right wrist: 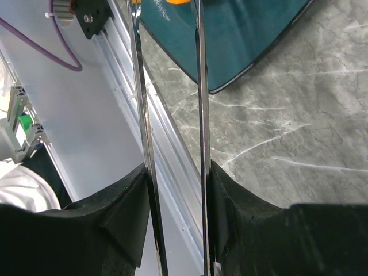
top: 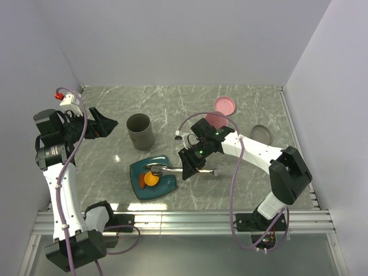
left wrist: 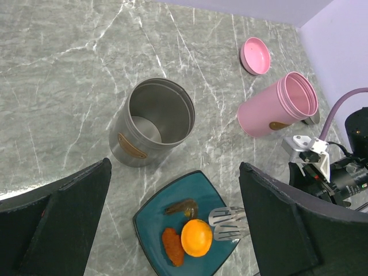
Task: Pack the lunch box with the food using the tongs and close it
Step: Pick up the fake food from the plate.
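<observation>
From above, the grey marble worktop (top: 172, 103) carried a teal square plate (top: 164, 185) near its front edge, with a small round orange piece (top: 151, 179) on it. The slim silver metal tongs (top: 169, 168) lay across the plate's far right side, tips by the orange piece and handle end running right. The right end effector (top: 192, 164) was clamped around the middle of the tongs. Just beyond the plate stood an open grey metal canister (top: 140, 131). The right arm crossed in front of a pink cylindrical container (top: 214, 119). A round pink lid (top: 224, 104) lay farther back, and a grey round lid (top: 261, 134) lay well to the right. The left end effector (top: 103, 122) hung spread wide at the far left, apart from everything.

The left wrist camera looked between its own two black fingers (left wrist: 63, 201), which hid the lower corners. The grey canister was upright and so was the pink container. On the plate, the tongs' slotted tips touched the orange piece's right side. A thin dark brown piece (left wrist: 181, 207) lay just beyond the orange piece, and an orange-brown piece (left wrist: 172, 246) lay against its left side.

The right wrist camera showed the tongs' two arms running up between its padded fingers (right wrist: 121, 224), which pressed on them from outside and held them a little apart. A corner of the plate lay ahead, with the aluminium rail (right wrist: 123, 80) of the worktop's near edge to the left.
</observation>
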You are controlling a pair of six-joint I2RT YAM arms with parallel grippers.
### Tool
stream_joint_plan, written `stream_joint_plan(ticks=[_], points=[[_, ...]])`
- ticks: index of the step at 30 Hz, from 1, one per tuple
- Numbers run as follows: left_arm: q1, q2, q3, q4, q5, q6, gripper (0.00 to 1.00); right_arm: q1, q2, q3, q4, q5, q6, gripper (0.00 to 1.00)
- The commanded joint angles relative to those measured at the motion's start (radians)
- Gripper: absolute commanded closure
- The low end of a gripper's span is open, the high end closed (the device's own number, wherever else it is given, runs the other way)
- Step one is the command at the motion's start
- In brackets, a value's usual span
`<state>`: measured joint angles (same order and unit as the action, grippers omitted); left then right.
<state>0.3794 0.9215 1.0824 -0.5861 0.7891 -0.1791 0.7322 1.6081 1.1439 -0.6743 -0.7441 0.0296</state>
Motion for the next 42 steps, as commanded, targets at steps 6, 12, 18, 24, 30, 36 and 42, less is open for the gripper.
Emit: stream_joint_plan(ticks=[6,12,18,24,30,36,42], points=[[0.003,-0.024,0.008,0.023,0.007,0.024,0.01,-0.008,0.012,0.002,0.007,0.029,0.020,0.52],[0.004,-0.032,-0.001,0.022,0.007,0.026,0.01,-0.019,0.044,0.013,0.008,0.038,0.029,0.52],[0.003,-0.030,-0.009,0.019,0.001,0.039,0.01,-0.017,0.073,0.030,0.010,0.014,0.029,0.51],[0.003,-0.033,-0.016,0.019,-0.007,0.047,0.01,-0.011,0.096,0.039,0.016,0.002,0.024,0.51],[0.003,-0.029,-0.018,0.019,-0.008,0.052,0.00,0.004,0.118,0.066,0.018,-0.012,0.027,0.52],[0.003,-0.023,-0.009,0.006,-0.011,0.061,0.01,0.019,0.138,0.092,0.010,-0.021,0.023,0.55],[0.004,-0.012,0.008,-0.007,-0.019,0.072,0.01,0.026,0.147,0.099,-0.007,-0.029,0.009,0.61]])
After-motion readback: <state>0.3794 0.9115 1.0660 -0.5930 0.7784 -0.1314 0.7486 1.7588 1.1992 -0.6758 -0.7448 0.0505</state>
